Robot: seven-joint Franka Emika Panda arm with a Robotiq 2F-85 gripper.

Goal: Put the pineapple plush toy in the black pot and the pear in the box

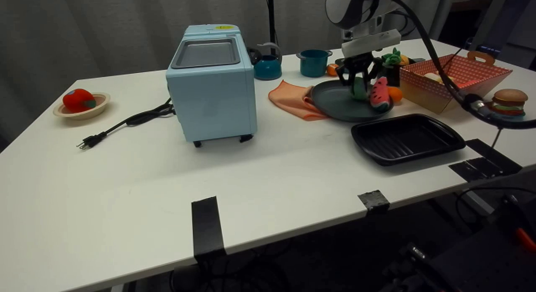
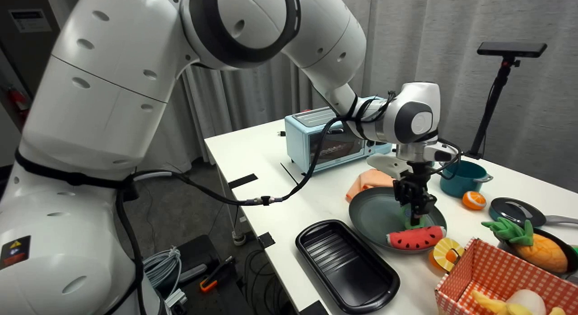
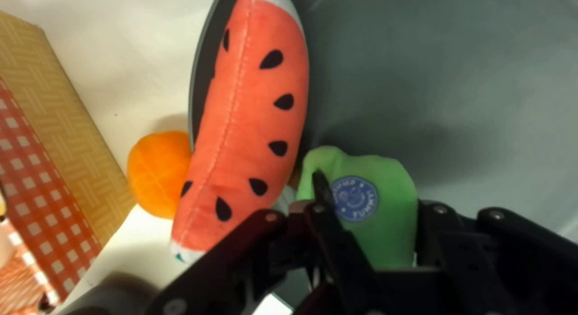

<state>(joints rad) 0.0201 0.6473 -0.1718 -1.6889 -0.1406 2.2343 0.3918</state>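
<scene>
The green pear (image 1: 359,90) is a soft toy over the dark grey plate, beside the watermelon slice. It also shows in an exterior view (image 2: 413,222) and in the wrist view (image 3: 390,224). My gripper (image 3: 366,206) points down with a finger against each side of the pear, and the pear bulges at the left finger. The pineapple plush toy (image 2: 542,252) lies in the black pot (image 1: 392,75), its green tuft sticking out. The red checked box (image 1: 456,70) stands beside the pot. It also shows in an exterior view (image 2: 501,264) and in the wrist view (image 3: 40,202).
The watermelon slice (image 3: 253,111) lies on the rim of the grey plate (image 2: 375,215). An orange fruit (image 3: 158,175) sits between plate and box. A black grill pan (image 2: 347,265), a teal pot (image 2: 460,179), a small pan (image 2: 517,211) and a light-blue toaster oven (image 1: 213,99) stand around.
</scene>
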